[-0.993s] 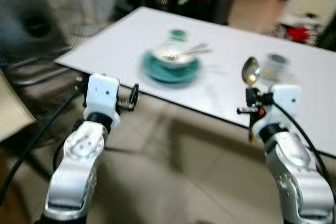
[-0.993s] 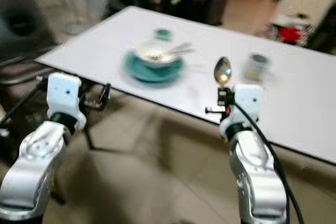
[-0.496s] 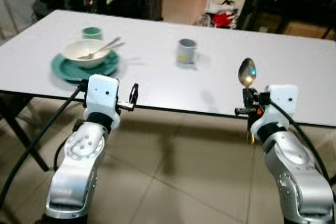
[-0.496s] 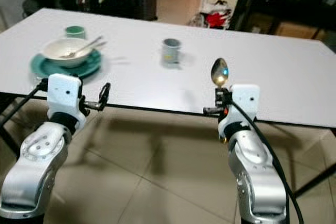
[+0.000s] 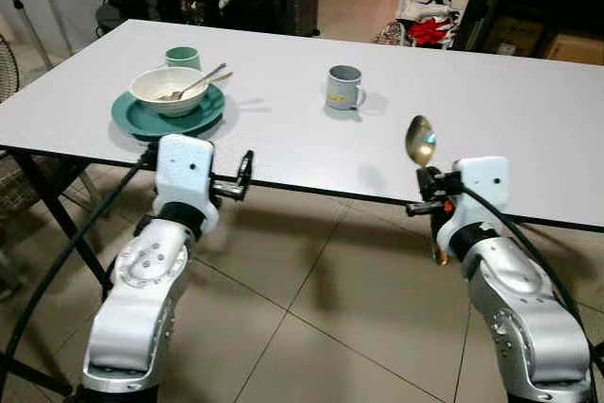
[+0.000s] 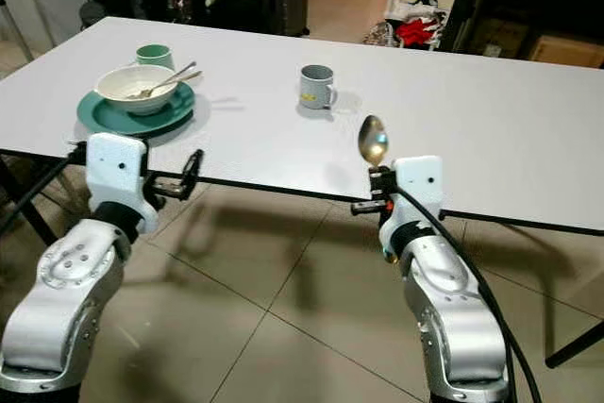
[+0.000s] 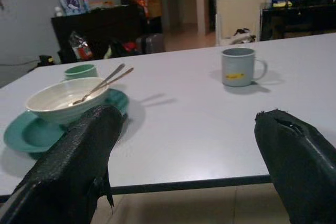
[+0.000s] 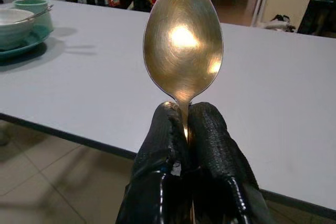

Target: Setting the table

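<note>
While left fingers [image 7: 79, 166] gape, right fingers [image 8: 210, 145] pinch the spoon [image 8: 183, 40] neck, bowl upright.

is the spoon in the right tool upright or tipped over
Upright. The right tool is shut on the gold spoon at its neck, bowl pointing up above the fingers, just short of the white table edge.

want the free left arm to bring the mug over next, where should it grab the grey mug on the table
Grip the grey mug across its round body, not the handle. It stands upright with the handle pointing toward the robot's right, so the open left gripper would probably do best coming level from the near, left side, away from the handle. The right gripper is shut on the spoon.
</note>
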You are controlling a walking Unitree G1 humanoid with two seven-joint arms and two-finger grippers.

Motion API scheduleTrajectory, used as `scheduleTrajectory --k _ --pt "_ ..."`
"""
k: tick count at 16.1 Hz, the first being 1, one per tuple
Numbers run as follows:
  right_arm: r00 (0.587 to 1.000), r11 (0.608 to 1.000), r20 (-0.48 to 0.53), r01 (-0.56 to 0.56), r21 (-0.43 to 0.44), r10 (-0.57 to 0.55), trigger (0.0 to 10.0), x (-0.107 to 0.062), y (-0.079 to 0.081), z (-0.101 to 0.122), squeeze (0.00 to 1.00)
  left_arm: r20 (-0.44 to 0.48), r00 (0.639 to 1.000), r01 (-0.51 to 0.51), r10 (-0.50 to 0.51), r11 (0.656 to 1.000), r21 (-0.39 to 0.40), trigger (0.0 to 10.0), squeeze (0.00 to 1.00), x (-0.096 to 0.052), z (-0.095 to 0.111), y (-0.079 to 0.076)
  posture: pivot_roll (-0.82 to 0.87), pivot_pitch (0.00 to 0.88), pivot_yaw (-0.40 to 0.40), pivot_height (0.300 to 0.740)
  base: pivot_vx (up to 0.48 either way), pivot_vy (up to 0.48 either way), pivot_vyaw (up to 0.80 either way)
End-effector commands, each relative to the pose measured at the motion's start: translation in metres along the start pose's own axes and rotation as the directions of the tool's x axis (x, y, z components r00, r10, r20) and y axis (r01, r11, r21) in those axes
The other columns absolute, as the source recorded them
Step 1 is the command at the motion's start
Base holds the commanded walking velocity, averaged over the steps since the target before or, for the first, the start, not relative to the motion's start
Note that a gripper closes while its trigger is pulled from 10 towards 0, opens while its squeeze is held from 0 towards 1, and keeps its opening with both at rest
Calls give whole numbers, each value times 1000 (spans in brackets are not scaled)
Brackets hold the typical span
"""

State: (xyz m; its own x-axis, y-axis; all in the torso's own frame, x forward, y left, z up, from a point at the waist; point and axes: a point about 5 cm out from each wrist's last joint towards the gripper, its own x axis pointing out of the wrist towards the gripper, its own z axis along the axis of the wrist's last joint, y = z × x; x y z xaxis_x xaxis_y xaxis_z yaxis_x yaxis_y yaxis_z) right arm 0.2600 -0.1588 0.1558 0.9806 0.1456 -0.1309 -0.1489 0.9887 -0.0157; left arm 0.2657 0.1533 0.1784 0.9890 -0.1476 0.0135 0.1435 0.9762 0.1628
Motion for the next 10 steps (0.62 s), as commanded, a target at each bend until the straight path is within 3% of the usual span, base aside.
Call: scheduleTrajectory --k 1,10 --pt "1000 1000 0 -5 -5 5 10000 2 0 2 0 3 1000 8 -8 1000 -2 10000 553 0 1 1 -58 0 -19 740 322 0 0" --pt "1000 1000 -1 -18 -11 18 10000 3 3 2 0 0 1000 3 -3 1000 2 10000 553 -1 0 5 -58 0 -17 740 352 0 0"
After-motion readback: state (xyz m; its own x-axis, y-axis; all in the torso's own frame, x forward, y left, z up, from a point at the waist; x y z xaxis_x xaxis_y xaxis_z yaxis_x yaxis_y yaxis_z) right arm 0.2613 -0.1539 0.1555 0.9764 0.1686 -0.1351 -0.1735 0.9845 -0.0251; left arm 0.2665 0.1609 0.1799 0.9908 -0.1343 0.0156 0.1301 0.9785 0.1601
